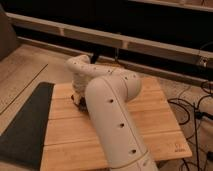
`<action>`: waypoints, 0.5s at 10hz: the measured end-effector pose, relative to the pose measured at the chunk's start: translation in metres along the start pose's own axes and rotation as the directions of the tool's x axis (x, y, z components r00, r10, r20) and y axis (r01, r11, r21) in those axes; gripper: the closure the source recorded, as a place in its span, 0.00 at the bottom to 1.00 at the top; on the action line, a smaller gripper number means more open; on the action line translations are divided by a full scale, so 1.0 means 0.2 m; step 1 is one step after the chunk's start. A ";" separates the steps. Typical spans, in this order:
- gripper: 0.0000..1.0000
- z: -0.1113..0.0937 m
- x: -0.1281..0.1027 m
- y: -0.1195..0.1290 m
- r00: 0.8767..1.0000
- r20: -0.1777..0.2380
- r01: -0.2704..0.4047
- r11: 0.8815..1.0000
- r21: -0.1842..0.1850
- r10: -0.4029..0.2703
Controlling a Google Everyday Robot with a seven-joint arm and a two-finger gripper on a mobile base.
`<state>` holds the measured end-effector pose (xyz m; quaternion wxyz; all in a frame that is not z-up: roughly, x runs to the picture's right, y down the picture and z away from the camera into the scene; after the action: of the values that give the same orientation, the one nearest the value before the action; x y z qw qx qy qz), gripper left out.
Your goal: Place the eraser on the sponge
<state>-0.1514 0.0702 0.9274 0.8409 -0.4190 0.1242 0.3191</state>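
The big white robot arm rises from the near edge of the pale wooden slatted table and fills the middle of it. It bends at a rounded elbow near the far side and turns back down towards the left rear part of the tabletop. The gripper is down there, low over the boards near the table's left edge. Only a small dark piece of it shows under the white wrist housing. Whether the claw is apart, together or clamped on something, I cannot tell; the arm's own bulk hides it.

The small dark eraser and the blue-grey sponge cannot be made out. The patch of table under the wrist is covered by the arm, and nothing of either shows on the bare boards around it.

A dark grey rectangular mat lies on the tan floor just left of the table, its long edge running beside the table's side. Black cables loop over the floor on the right. Behind the table stands a dark wall with a light horizontal rail across it.
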 end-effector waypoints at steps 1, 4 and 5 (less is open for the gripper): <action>0.52 0.00 0.00 0.00 1.000 0.000 0.000 1.000 0.000 0.000; 0.23 0.00 0.00 0.00 1.000 0.000 0.000 1.000 0.000 0.000; 0.20 0.00 0.00 0.00 1.000 0.000 0.000 1.000 0.000 0.000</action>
<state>-0.1515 0.0703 0.9274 0.8409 -0.4192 0.1241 0.3191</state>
